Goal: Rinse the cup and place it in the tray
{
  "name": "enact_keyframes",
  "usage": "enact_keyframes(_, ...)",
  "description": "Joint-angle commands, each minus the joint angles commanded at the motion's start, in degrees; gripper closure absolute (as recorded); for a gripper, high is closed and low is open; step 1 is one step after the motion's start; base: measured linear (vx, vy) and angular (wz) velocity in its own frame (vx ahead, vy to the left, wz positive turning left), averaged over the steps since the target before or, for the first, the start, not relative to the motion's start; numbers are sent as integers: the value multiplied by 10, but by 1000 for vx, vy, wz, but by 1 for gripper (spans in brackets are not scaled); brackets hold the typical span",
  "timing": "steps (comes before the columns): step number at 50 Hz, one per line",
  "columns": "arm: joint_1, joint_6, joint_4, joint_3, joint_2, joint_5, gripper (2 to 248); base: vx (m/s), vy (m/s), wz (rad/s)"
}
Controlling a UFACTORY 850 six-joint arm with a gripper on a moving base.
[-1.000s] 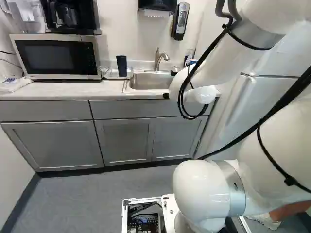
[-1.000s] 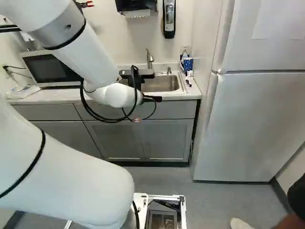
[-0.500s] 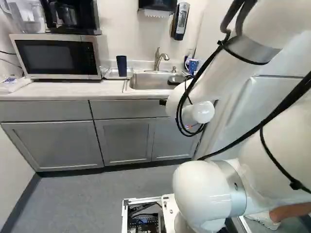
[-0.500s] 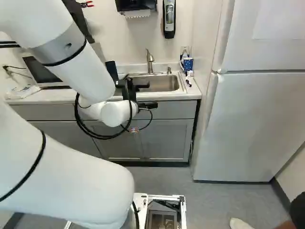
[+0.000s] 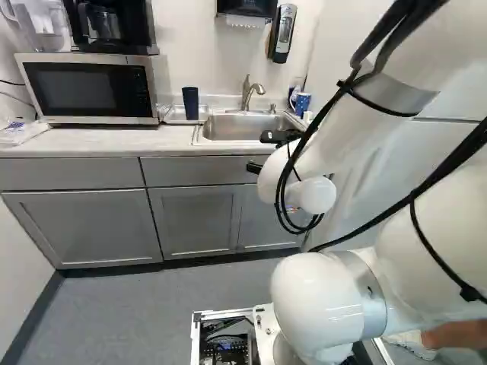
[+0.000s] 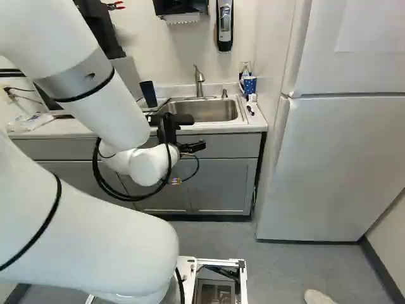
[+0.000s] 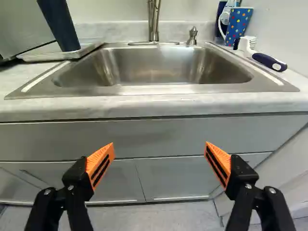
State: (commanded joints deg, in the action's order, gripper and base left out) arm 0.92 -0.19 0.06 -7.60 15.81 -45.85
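My claw (image 7: 160,144) stands open, its two orange pads (image 7: 100,165) spread wide on either side with nothing between them. I am short of the worktop (image 7: 144,107), looking past my fingers at the grey cabinet front (image 7: 163,178) beneath it. Straight ahead of me, over the worktop's front edge, lies the sink (image 7: 159,67), about in line with the gap between my pads.

The dark blue cup (image 7: 57,24) is what matters, and it is not on that line. It stands ahead and off to my left, beyond the sink's left side, on the tray (image 7: 43,57), well apart from both my fingers. Its long axis runs up and down; the lean I see at my wrist I put down to my slant on it, since the left base view shows it standing straight. The tap (image 7: 154,19) rises at the back of the sink, to the cup's right, and the spotted mug (image 7: 237,26) is over on the far right side, so I would not take that one for mine.

With the cup on the tray and my claw free of it, I judge the placing done, though I cannot tell whether it has been rinsed. My next move should then lead back, away from the worktop, without swinging left: a sweep that way while reaching forward could knock the cup over.
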Motion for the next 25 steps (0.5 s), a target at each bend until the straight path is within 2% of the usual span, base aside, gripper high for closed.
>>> enact_keyframes(25, -8, 2, -1, 24, 2, -38, 3, 0, 0, 0)
